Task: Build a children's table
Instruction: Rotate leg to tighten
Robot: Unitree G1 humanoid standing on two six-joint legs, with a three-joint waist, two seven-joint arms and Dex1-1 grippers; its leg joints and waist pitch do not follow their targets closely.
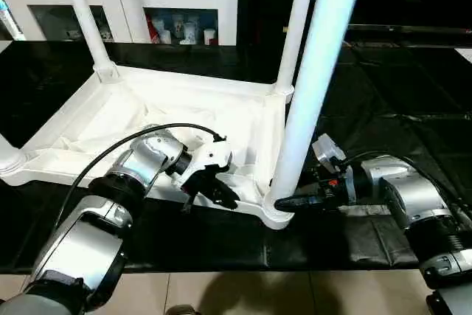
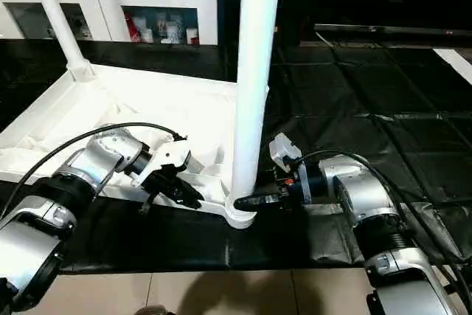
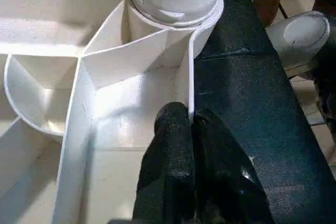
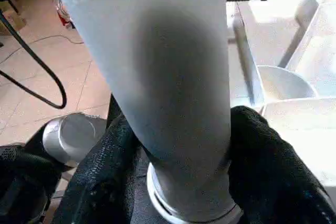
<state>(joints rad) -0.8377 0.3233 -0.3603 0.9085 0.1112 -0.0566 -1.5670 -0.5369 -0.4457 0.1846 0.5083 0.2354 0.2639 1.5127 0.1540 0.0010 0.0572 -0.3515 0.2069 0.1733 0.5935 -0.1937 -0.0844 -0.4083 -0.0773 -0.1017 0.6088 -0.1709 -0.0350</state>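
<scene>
In the right wrist view, the stiff, smooth leg point(image 4: 173, 93) is clasped near its socket by the right tool point(image 4: 178, 150), at three o'clock of the left tool point(image 3: 191, 145) pinching the tabletop rim point(image 3: 190, 77).

Bright overhead light washes out the white tabletop point(image 1: 147, 119) and the near leg point(image 1: 318, 71) (ribs nearly lost in glare). The black mat point(image 1: 413, 108) shows soft sheen on its creases. In the right wrist view the leg is blurred, with a dark shadow across it.
</scene>
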